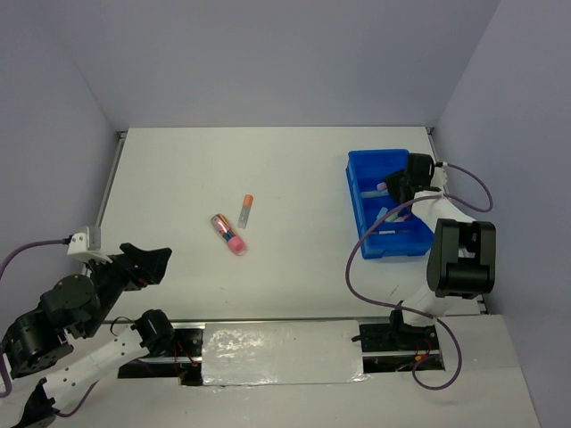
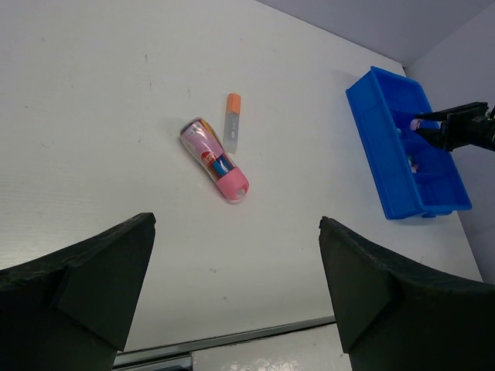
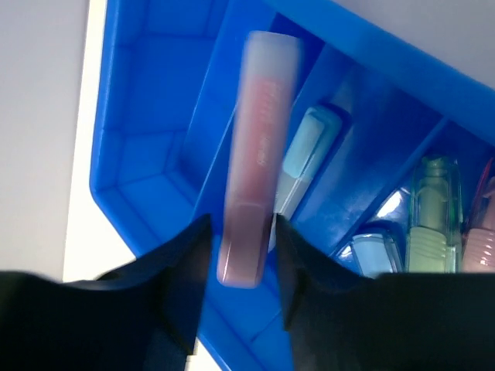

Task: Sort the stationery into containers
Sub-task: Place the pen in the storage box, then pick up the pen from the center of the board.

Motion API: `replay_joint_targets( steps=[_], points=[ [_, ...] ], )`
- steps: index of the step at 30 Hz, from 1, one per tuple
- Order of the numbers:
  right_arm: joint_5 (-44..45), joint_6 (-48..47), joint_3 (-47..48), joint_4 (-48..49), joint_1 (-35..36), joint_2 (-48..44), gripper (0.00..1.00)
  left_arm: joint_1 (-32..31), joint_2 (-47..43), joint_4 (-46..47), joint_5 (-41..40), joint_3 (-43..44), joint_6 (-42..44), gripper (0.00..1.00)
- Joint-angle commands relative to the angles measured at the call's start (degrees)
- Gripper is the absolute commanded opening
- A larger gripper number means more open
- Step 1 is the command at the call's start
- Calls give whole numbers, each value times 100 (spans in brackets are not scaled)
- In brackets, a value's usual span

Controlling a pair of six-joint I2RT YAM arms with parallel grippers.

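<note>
Both arms are built from chunky matte-black joint housings joined by white links. The left arm (image 1: 67, 308) has a white link near its base, and the right arm (image 1: 459, 259) has a white stretch beside its blocky black elbow. A small white box (image 1: 86, 241) is mounted at the left wrist. Greyish-purple cables, one on the left (image 1: 36, 245) and one on the right (image 1: 349, 267), run off each arm. The left gripper (image 2: 236, 222) has broad, wedge-shaped black fingers (image 2: 85, 286) with a dull finish; those of the right gripper (image 3: 240, 220) are the same plain black.

No legible text (print too small).
</note>
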Motion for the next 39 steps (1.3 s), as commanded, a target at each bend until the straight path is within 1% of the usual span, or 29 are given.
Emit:
replay_joint_targets(
  steps=[1,2,4,6,9,11,12,14,15,16,18,19,20,21,22,23,24,25,26,27,28,30,31,33,35,39],
  points=[
    [-103,-114,51,294,-22,-1,47,-19,101,200,-2,16,53,99],
    [-147,-150,139,294,-22,34,49,-19,110,209,-2,16,53,99],
    [-252,-281,236,241,-22,69,56,-10,162,209,7,25,70,99],
    [-296,-360,385,162,-31,87,60,16,206,209,16,34,61,99],
    [-393,-562,500,48,-13,-36,62,121,373,235,34,43,114,99],
    [-585,-694,526,100,-22,-334,62,226,697,323,51,69,114,99],
    [-656,-912,526,127,-5,-483,62,236,864,350,51,87,105,99],
    [-1234,-1273,623,13,57,-992,62,227,1496,936,243,34,288,99],
    [-1359,-1492,649,-118,135,-1212,62,236,1812,1174,332,43,368,99],
    [-1438,-1886,649,-224,336,-1675,63,236,2615,1472,359,156,395,99],
    [-1964,-2414,510,-321,548,-2187,64,297,3611,1667,227,446,448,99],
    [-2227,-2548,309,-365,854,-2677,65,402,4652,1790,384,856,596,99],
    [-2422,-2680,237,-505,1013,-2899,66,733,5141,2087,1064,1095,946,99],
    [-2537,-2968,167,-880,1207,-3145,66,893,6077,2186,1384,1576,1062,99],
    [-2451,-3093,9,-1093,1435,-3618,66,1034,6530,2204,1526,1825,1124,99],
    [-2345,-3199,-88,-1277,1889,-3848,67,1305,6917,2187,1545,2105,1134,99],
    [-2240,-3322,-219,-1575,2068,-4112,68,1430,7322,2039,1658,2387,1168,99],
    [-2178,-3323,-491,-1700,2192,-4610,68,1535,8013,1942,1694,2938,1212,99],
    [-2195,-3305,-641,-1867,2271,-4859,69,1676,8298,1767,1721,3213,1300,99],
    [-2247,-3253,-799,-1955,2272,-5140,69,1738,8806,1687,1730,3659,1327,99],
    [-2222,-3218,-1010,-2052,2289,-5613,75,1817,9028,1616,1782,3847,1371,99],
    [-2274,-3209,-1073,-2393,2298,-5993,77,2019,9537,1502,2001,4233,1432,99],
    [-2300,-3209,-1021,-2517,2307,-6256,77,2072,9540,1475,2028,4235,1459,99],
    [-2353,-3261,-890,-2790,2307,-6521,78,2160,9969,1606,2247,4410,1599,98],
    [-2371,-3296,-775,-2966,2307,-6601,79,2213,10172,1554,2196,4490,1635,97],
    [-2485,-3358,-643,-3108,2307,-6733,79,2319,10507,1703,2363,4237,1635,93]
  ],
)
